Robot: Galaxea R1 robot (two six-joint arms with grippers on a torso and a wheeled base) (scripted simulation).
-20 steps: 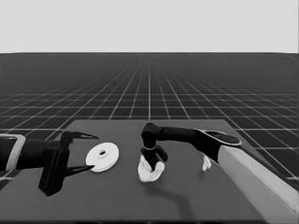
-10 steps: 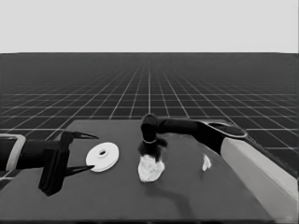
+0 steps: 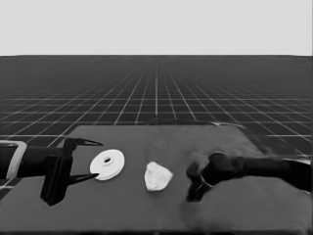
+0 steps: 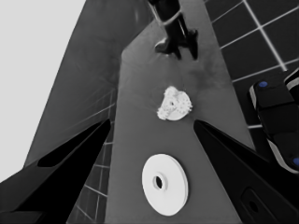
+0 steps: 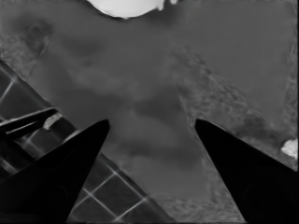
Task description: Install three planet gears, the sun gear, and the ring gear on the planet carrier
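Dark tabletop (image 3: 122, 210), grid floor beyond, pale band above. Near ctr sits the smaller round part (image 3: 157, 177) w/ gears (image 4: 180, 105) bunched on top. The teeth show in the left wrist view, but the count isn't clear.

At approx. 9 o'clock of it, just apart, the larger round part (image 3: 107, 165) lies flat, hub up, not yet on the stack. It looks rigid, light and smooth-faced, so prob. slippery. Best hold is by the raised hub at its ctr, kept level so it drops over the teeth w/o nudging loose gears.

The left gripper (image 3: 100, 159) waits at that disc's 9 o'clock, fingers spread wide, gripping nothing. The right gripper (image 3: 191, 196) is at 3 o'clock of the stack, clear of it, fingers apart and empty. A small white bit (image 5: 289, 148) is near it, poss. the thin white piece.
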